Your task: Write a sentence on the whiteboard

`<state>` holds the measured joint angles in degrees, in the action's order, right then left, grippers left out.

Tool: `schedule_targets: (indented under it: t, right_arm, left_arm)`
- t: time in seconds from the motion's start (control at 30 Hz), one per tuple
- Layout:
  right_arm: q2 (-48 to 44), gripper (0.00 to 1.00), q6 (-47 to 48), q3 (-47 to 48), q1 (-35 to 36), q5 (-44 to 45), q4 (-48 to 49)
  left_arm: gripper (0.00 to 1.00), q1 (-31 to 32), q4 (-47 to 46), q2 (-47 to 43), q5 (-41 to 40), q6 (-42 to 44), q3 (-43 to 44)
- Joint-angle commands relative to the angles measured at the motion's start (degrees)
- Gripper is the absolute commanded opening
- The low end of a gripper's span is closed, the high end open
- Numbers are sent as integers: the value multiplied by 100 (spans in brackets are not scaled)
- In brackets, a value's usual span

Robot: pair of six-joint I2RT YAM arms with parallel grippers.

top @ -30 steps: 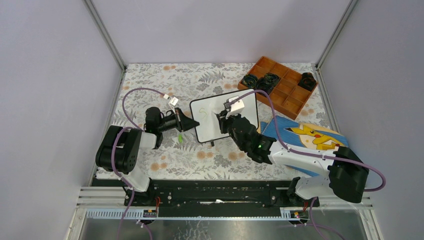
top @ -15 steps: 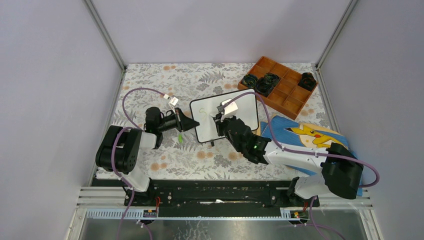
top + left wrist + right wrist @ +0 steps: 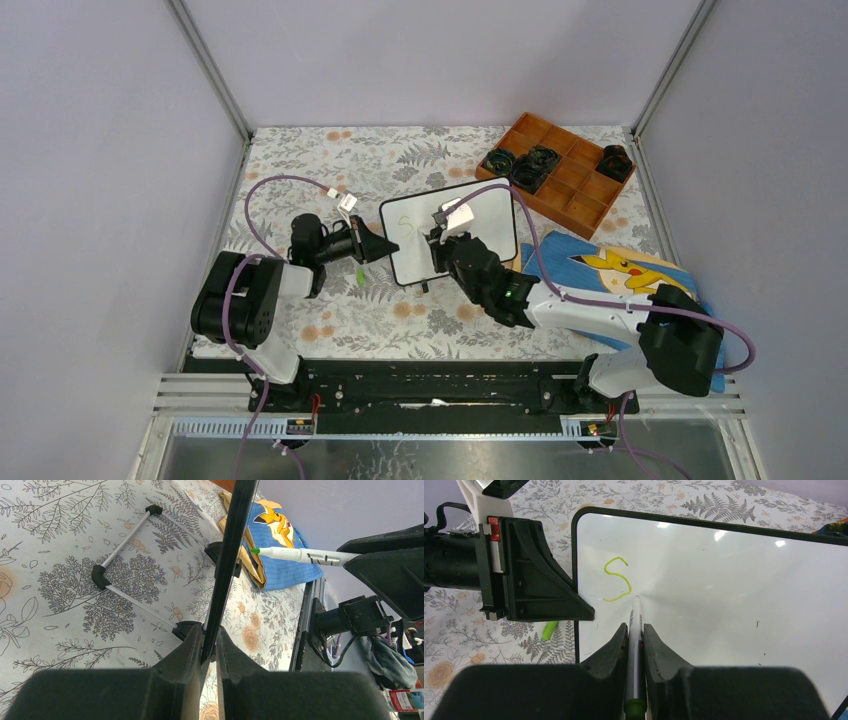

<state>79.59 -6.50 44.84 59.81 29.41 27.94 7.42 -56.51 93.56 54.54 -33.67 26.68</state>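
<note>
The whiteboard [image 3: 470, 225] stands tilted at mid-table; it also shows in the right wrist view [image 3: 724, 585] and edge-on in the left wrist view [image 3: 232, 545]. My left gripper [image 3: 385, 243] is shut on its left edge [image 3: 211, 645]. My right gripper [image 3: 440, 240] is shut on a white marker [image 3: 635, 630] with a green tip [image 3: 300, 555]. The tip rests on the board just right of a green "S" [image 3: 618, 579], the only letter of the sentence that shows.
A green marker cap [image 3: 359, 273] lies on the floral cloth left of the board. A wooden compartment tray [image 3: 570, 180] with black items sits far right. A blue Pikachu cloth [image 3: 615, 270] lies right of the board.
My right gripper moved the marker leftward over the board toward the green "S" near its left edge. My left gripper kept its hold on the board.
</note>
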Motion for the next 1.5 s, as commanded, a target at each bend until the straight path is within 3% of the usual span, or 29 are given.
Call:
schedule_targets:
  t: [0.0, 0.27, 1.47]
  right_arm:
    - [84, 0, -42, 335, 31, 197, 386]
    - [162, 0, -152, 384, -17, 316, 578]
    - [39, 0, -530, 78, -128, 156, -199]
  left_arm:
    - [0, 49, 316, -3, -251, 150, 66]
    - [0, 56, 350, -13, -251, 168, 75]
    - [0, 62, 375, 5, -270, 195, 76]
